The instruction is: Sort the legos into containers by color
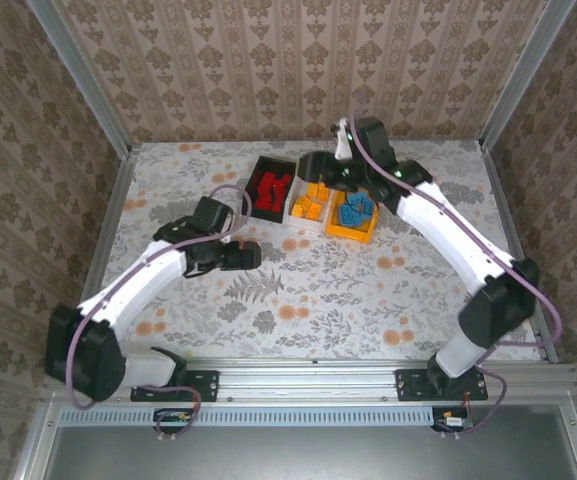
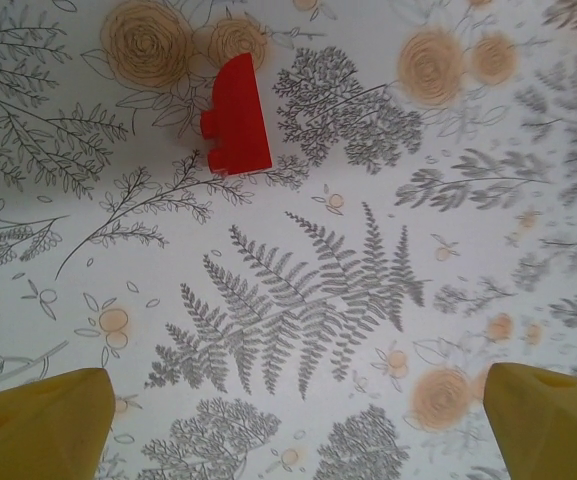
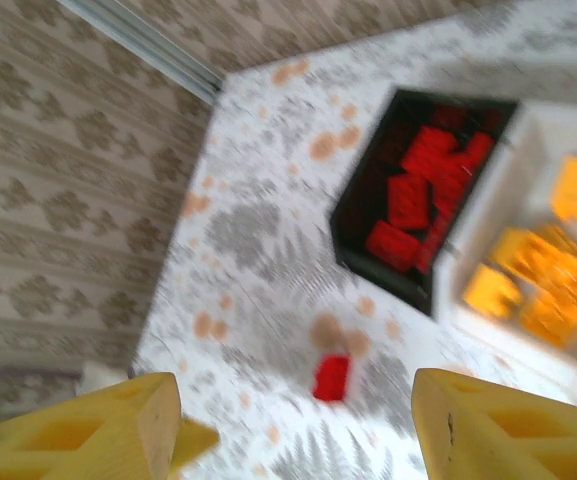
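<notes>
We judge pick pending: red brick (image 2: 236, 118) loose, upper left | left gripper (image 2: 288, 425) wide open, right gripper (image 3: 298, 425) partly open, empty | next: grasp it, carry to black bin (image 3: 360, 215).

Red bricks (image 1: 271, 190) in black bin (image 1: 264, 161), orange bricks (image 1: 313, 206) in white bin (image 1: 302, 223)

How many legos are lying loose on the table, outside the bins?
1. One red lego lies on the table ahead of the left end effector, apart from the black bin. More may be hidden under the arms.
</notes>
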Motion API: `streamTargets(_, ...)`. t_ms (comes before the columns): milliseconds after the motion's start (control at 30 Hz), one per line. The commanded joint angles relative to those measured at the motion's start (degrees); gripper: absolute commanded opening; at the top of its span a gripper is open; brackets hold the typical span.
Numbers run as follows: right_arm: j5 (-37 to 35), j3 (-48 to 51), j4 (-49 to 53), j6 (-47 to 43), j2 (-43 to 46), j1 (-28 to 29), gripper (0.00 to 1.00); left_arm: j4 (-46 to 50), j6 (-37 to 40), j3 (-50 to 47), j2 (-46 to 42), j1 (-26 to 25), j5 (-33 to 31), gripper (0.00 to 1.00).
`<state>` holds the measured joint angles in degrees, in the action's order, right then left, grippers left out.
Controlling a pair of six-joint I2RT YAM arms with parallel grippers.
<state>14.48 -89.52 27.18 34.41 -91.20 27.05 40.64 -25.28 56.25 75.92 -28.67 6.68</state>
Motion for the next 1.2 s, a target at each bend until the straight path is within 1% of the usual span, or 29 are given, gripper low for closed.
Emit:
streamTargets(0, -4.32, 11.76, 3.1, -5.62, 6.66, -0.84, 0.65, 0.16, 2.23, 2.5, 4.66, -0.52, -7.07, 0.93)
streamTargets(67, -4.13, 19.02, 2.88, -5.98, 10.99, -1.42, 0.65, -0.57, 2.75, 3.47, 7.92, -0.51, -8.6, 0.92)
streamTargets(100, -3.98, 21.67, 2.99, -6.13, 13.94, -1.6, 0.66, -0.72, 2.94, 4.11, 9.28, -0.43, -9.06, 0.91)
streamTargets(167, -3.59, 26.18, 3.23, -7.17, 17.06, -1.9, 0.65, -1.27, 3.53, 5.95, 12.77, -0.27, -9.91, 0.87)
streamTargets(233, -3.82, 29.08, 5.56, -7.94, 19.49, -2.23, 0.66, -1.42, 3.93, 7.84, 16.05, -0.12, -9.86, 0.85)
streamTargets(300, -3.71, 31.38, 5.78, -7.88, 21.55, -2.82, 0.66, -1.7, 4.33, 9.56, 19.08, -0.02, -9.93, 0.83)
streamTargets(367, -3.48, 33.11, 5.52, -7.41, 23.43, -3.25, 0.66, -2.31, 4.64, 11.31, 21.9, 0.19, -9.78, 0.79)
streamTargets(533, -2.65, 34.42, 4.88, -6.51, 25.61, -3.42, 0.66, -2.18, 5.29, 15.12, 27.68, 0.62, -8.71, 0.68)
streamTargets(700, -2.74, 34.36, 5.25, -6.44, 26.29, -3.57, 0.66, -2.67, 5.76, 16.21, 30.48, 1.2, -8.16, 0.57)
streamTargets(767, -2.72, 34.4, 5.31, -6.22, 26.41, -3.56, 0.67, -2.92, 5.93, 16.35, 31.28, 1.53, -7.74, 0.48)
streamTargets(833, -2.7, 34.4, 5.34, -5.94, 26.51, -3.58, 0.67, -3.07, 5.89, 16.18, 31.9, 1.85, -7.47, 0.44)
streamTargets(967, -2.56, 34.41, 5.08, -5.24, 27.09, -3.58, 0.67, -3.55, 5.95, 15.56, 32.03, 2.21, -6.78, 0.38)
streamTargets(1033, -2.53, 34.24, 5.08, -5.14, 27.12, -3.58, 0.67, -3.22, 6.04, 15.76, 31.48, 2.21, -6.47, 0.33)
streamTargets(1100, -2.39, 33.97, 5.24, -4.86, 27.13, -3.58, 0.67, -2.8, 6.03, 16.29, 30.72, 2.26, -6.09, 0.32)
streamTargets(1167, -2.41, 33.75, 5.28, -4.62, 27.22, -3.58, 0.68, -1.92, 6.27, 17.53, 29.64, 3.94, -5.42, 0.29)
